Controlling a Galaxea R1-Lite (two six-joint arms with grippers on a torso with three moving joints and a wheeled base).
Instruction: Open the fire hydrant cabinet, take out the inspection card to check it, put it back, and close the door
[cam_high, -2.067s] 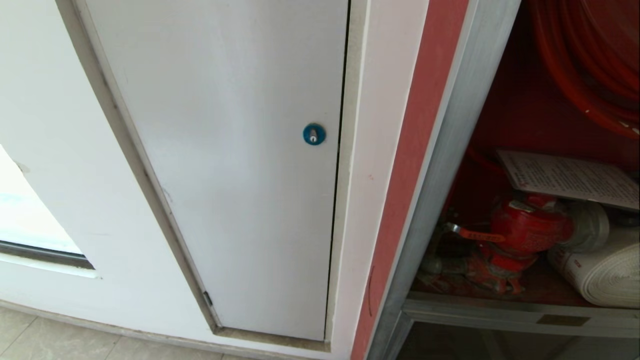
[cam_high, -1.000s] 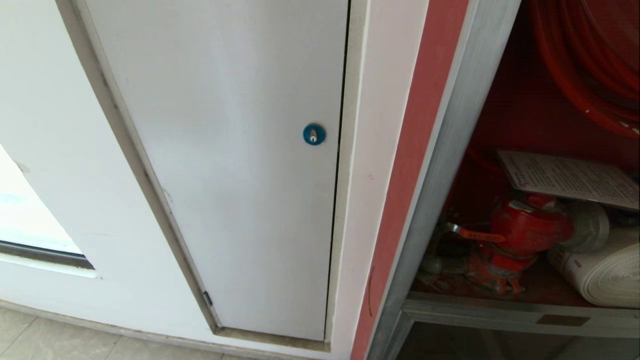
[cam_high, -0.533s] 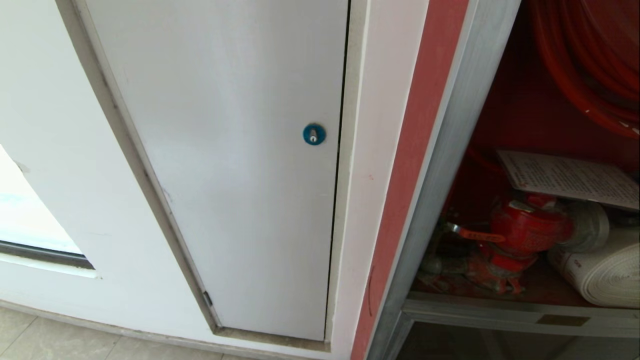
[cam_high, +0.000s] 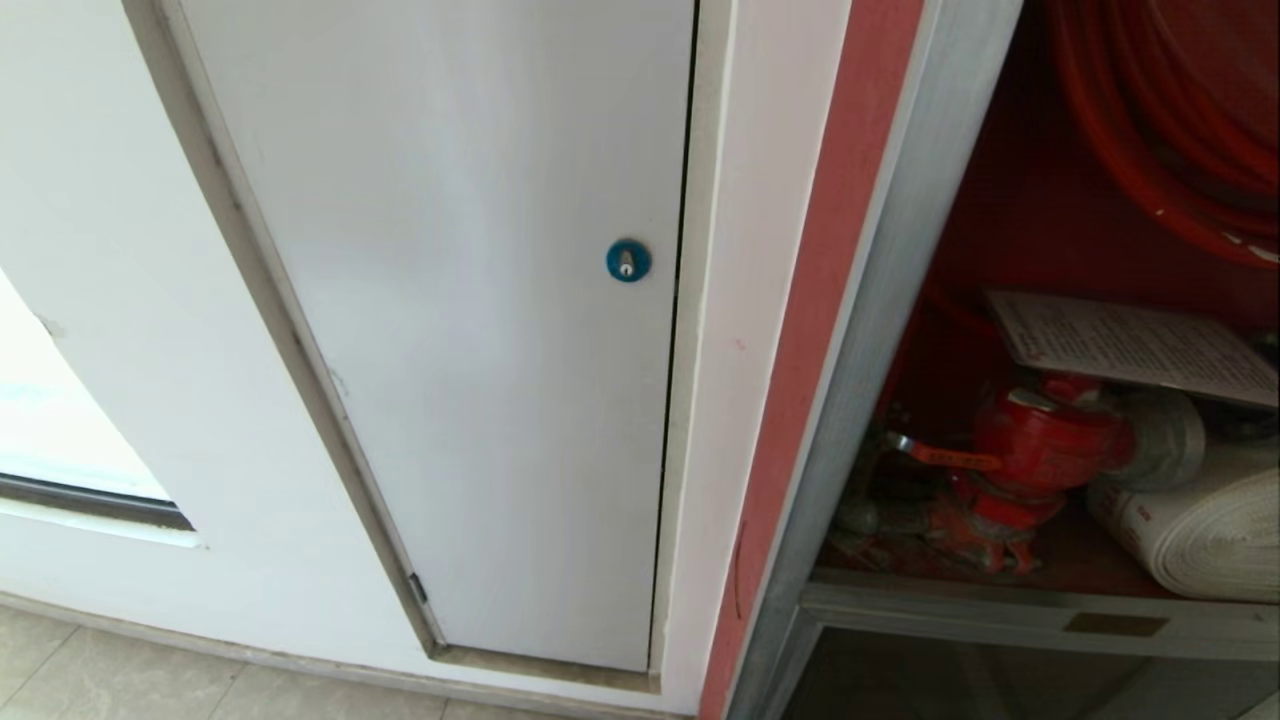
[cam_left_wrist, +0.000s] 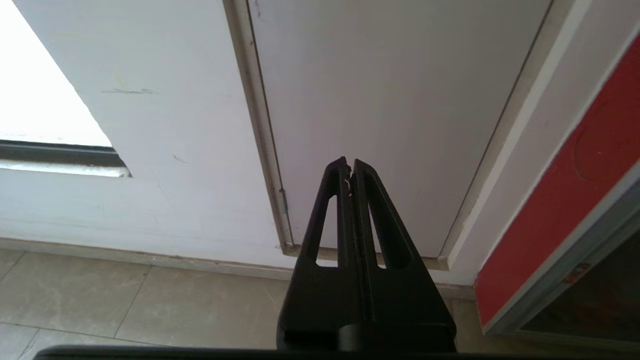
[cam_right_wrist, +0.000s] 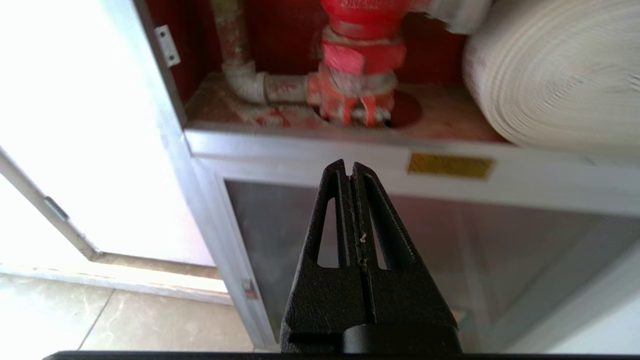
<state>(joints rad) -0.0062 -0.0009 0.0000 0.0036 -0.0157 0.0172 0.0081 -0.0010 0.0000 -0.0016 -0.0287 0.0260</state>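
Head view shows one fire hydrant cabinet (cam_high: 880, 330) standing open at the right, its grey frame beside one plain white panel (cam_high: 470, 330) carrying a single blue round lock (cam_high: 628, 260). Inside the cabinet, taking the one red hydrant valve (cam_high: 1045, 445) as the mark: one inspection card (cam_high: 1130, 345) lies flat just above the valve (its print too fine to read), one white rolled hose (cam_high: 1200, 530) sits just beside the valve on the cabinet floor, and the coils of one red hose reel (cam_high: 1150, 130) hang well above it. The cabinet's door cannot be made out in any view. Two pincers show, one per wrist view. The left pincer (cam_left_wrist: 349, 163) is closed and empty, pointing at the white panel, well apart from the valve. The right pincer (cam_right_wrist: 349, 164) is also closed on nothing, in front of the grey sill below the valve.
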